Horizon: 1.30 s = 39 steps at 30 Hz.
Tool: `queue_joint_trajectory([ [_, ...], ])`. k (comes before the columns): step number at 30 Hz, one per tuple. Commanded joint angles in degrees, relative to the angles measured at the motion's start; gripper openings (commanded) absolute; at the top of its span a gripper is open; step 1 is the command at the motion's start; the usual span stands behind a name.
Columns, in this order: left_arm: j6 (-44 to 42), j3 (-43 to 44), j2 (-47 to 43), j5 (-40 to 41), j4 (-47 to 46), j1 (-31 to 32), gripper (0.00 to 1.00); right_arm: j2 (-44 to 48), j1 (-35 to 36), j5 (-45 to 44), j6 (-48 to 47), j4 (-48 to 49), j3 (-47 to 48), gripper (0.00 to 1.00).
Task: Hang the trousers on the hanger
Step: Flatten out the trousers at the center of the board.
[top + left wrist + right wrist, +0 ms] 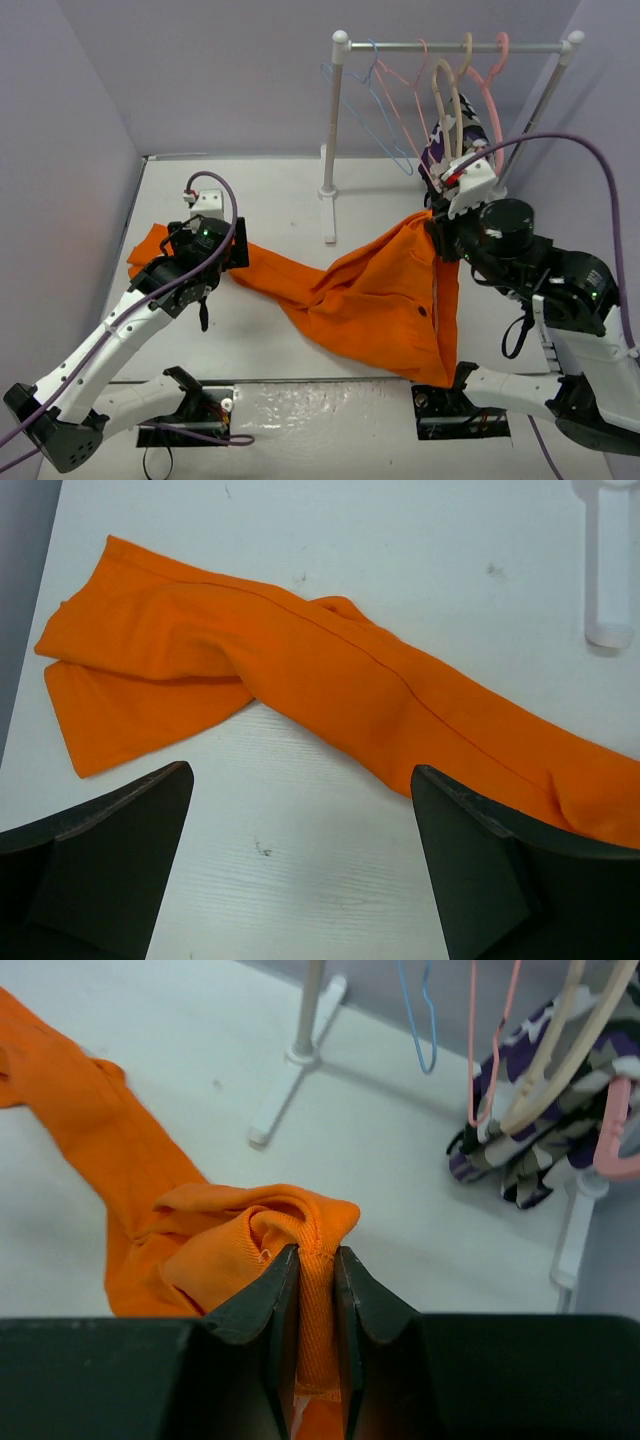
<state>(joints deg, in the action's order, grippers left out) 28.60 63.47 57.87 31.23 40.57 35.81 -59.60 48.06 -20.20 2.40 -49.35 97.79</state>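
1. My right claw [317,1252] is pressed almost together, pinching a bunched fold of the long, plain bright orange cloth trousers [190,1250]. The cloth stands up as a ridge between my two dark fingers [250,1310].
2. That pinched end is lifted off the white counter [280,200]. From it the fabric drapes down in a broad sheet toward the near edge.
3. My left claw [300,772] is spread wide with nothing between its fingers, and it hangs over the leg ends at the left of the counter. Neither finger touches the cloth.
4. The legs lie flat across the counter from under my left claw toward the lifted part at my right, with one cuff partly folded over the other.
5. Just behind my right claw stands a white garment rack with a grey rail [455,45].
6. The thin light-blue wire hanger [375,105] hangs by its hook from the left part of that rail, well apart from the trousers.
7. To its right on the same rail hang pink hangers [403,95] and a thicker beige hanger [447,90]. The beige one carries a purple, white and black patterned garment [447,145], close to my right claw.
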Motion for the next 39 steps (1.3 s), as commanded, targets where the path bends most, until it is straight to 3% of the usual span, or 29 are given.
queue_joint_trajectory([
  [1, 3.46, -0.28, 3.32, -1.14, -1.44, -4.28, 0.88, -3.44, -3.32, -12.87, 5.27, 0.60, -6.68, 0.00],
  [4, 5.64, -1.94, 6.08, -5.98, -2.56, -10.13, 0.88, -4.91, -9.31, -10.65, 4.25, 1.19, -9.98, 0.00],
  [6, 7.45, -3.17, 8.47, -10.62, -3.56, -14.87, 0.88, -5.80, -17.31, -5.06, 2.67, 3.26, -14.00, 0.00],
  [10, 8.31, -3.76, 12.19, -15.09, -6.18, -18.54, 0.88, -7.11, -26.80, 2.61, 0.89, 7.75, -18.37, 0.00],
  [12, 8.30, -3.47, 13.70, -16.67, -7.13, -20.36, 0.88, -9.14, -28.59, 2.37, 2.17, 8.78, -19.27, 0.00],
  [19, 7.96, 1.77, 21.60, -18.52, -8.99, -27.93, 0.88, -12.51, -30.63, 7.32, 4.44, 11.78, -21.44, 0.00],
  [26, 6.90, 13.70, 34.26, -19.94, -9.64, -39.39, 0.88, -12.02, -30.60, 9.13, 4.84, 13.36, -23.67, 0.00],
  [39, 9.31, 37.19, 60.66, -19.96, -5.81, -48.11, 0.83, -8.34, -30.66, 13.71, 3.15, 17.24, -28.24, 0.00],
])
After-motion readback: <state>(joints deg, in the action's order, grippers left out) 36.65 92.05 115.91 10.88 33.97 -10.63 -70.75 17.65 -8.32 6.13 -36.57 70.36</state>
